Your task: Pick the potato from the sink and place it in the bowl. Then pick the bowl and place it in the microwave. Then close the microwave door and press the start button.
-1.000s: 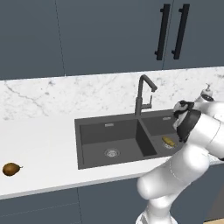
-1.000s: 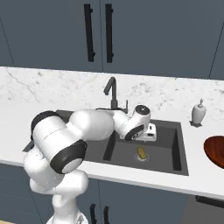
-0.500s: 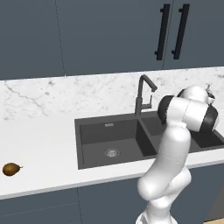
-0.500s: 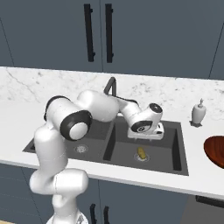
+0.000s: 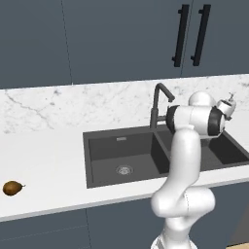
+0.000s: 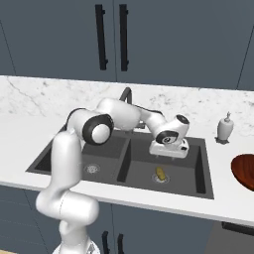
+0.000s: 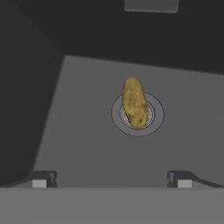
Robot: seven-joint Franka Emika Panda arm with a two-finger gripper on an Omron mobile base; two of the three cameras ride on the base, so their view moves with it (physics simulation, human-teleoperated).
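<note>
Open basin floor surrounds the potato (image 7: 134, 103) (sink (image 6: 198, 163) walls aside).

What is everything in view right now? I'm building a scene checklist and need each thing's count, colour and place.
potato: one, yellowish-brown, lying on the drain of the right basin.
sink: one, dark grey, double basin, set in the counter.
faucet: one, dark, curved, behind the sink's middle.
bowl: one, reddish-brown, on the counter right of the sink, cut off by the picture edge.
soap dispenser: one, pale, on the counter behind the sink's right end.
pear-shaped fruit: one, brown, on the counter far left of the sink.
cabinet handles: two, black, vertical, on the doors above.
counter: one, plain white.
gripper: one, white, fingers open, above the potato.
</note>
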